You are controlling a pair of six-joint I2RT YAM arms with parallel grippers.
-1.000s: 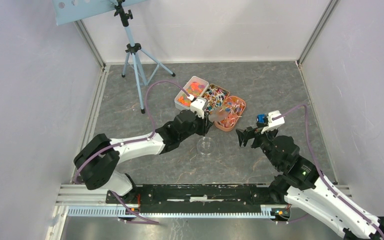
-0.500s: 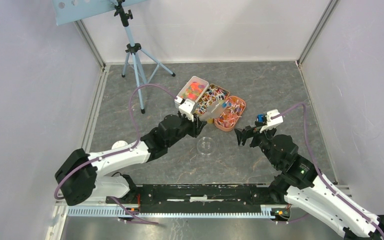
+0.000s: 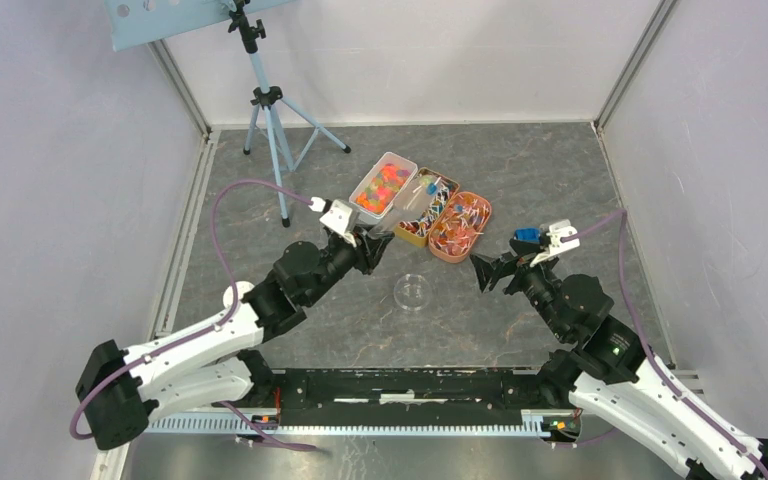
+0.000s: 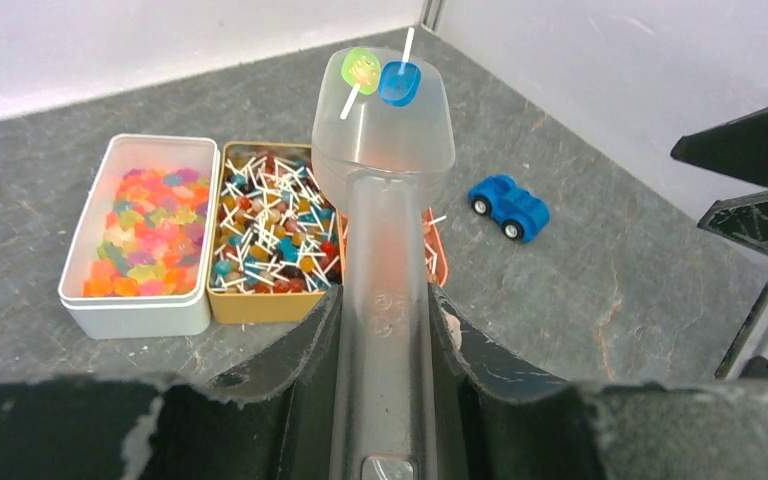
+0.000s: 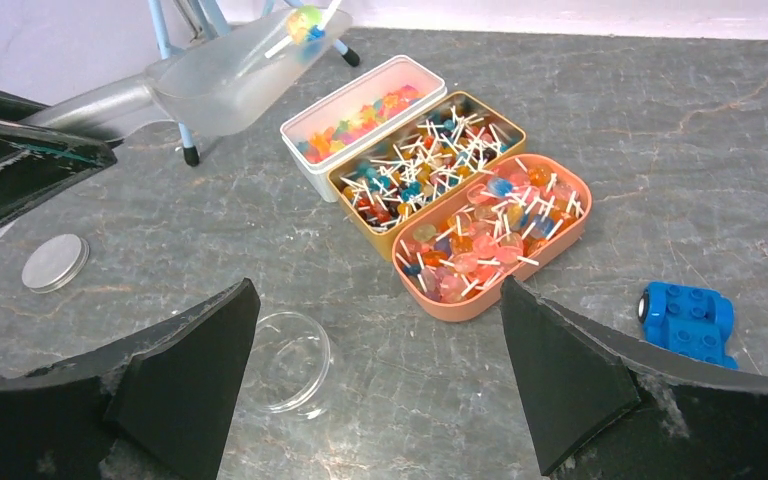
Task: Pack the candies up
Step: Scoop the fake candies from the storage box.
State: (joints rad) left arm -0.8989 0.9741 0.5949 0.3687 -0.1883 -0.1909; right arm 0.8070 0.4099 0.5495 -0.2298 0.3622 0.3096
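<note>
Gripping the clear scoop (image 4: 385, 130) by its handle, the left hand (image 4: 385, 300) is closed tight on it. Two candies (image 4: 399, 83) on sticks, one green and one blue, lie at the scoop's far lip, ahead of the fingers. They look light, hard and apt to roll, so carry the scoop level and pick up loose ones by the stick. Ahead and mostly to the right of that hand sit three boxes of candies: a white box (image 4: 135, 318), a gold box (image 4: 260, 307) and an orange box (image 5: 465, 314). The right hand (image 5: 378, 300) gapes wide and empty, with one clear dish (image 5: 285, 362) beside its left finger.

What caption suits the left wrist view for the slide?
Left gripper shut on a clear scoop carrying two lollipops, candy trays just beyond.
</note>
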